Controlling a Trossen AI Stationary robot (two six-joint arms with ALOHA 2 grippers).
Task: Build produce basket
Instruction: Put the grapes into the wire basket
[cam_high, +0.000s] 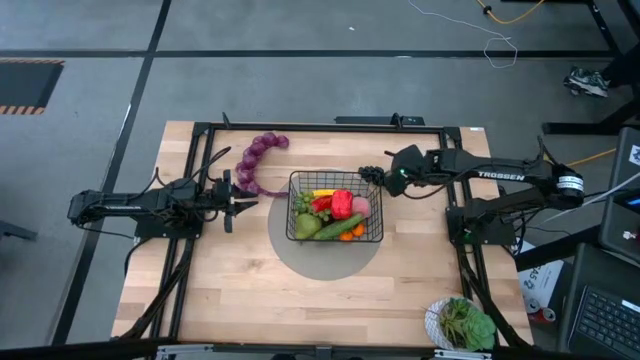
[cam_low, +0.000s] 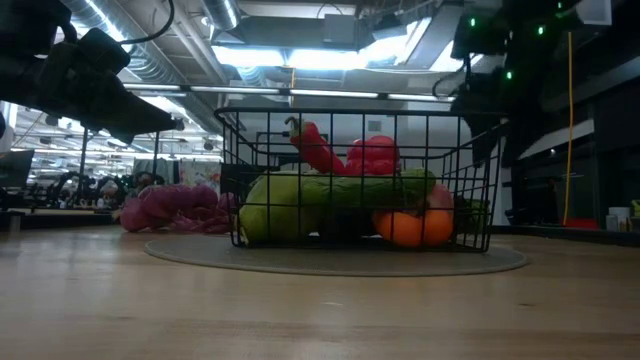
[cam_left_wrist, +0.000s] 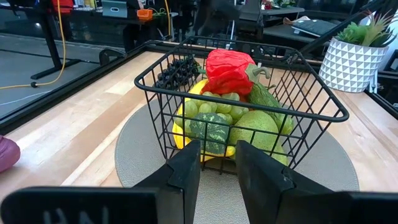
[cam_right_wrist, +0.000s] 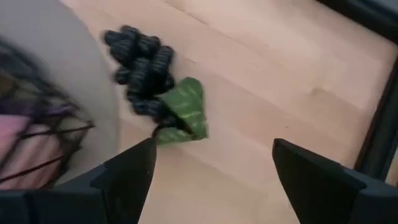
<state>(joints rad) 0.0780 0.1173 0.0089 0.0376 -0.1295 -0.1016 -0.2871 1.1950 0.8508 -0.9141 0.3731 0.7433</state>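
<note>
On the wooden counter (cam_high: 220, 290), the basket (cam_high: 335, 208) sits central, already holding produce. Dark grapes (cam_right_wrist: 142, 68) lie just beside it under the right gripper (cam_right_wrist: 211, 171), fingers spread wide; a careless descent could snag the wire rim. The left gripper (cam_left_wrist: 217, 165), fingers narrowly parted and empty, waits facing the basket.

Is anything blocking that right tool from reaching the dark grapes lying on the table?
Nothing visible does. The right tool hangs open above the dark grapes, with only bare table around them. The basket sits just beside them, its wire wall close but not in between.
</note>
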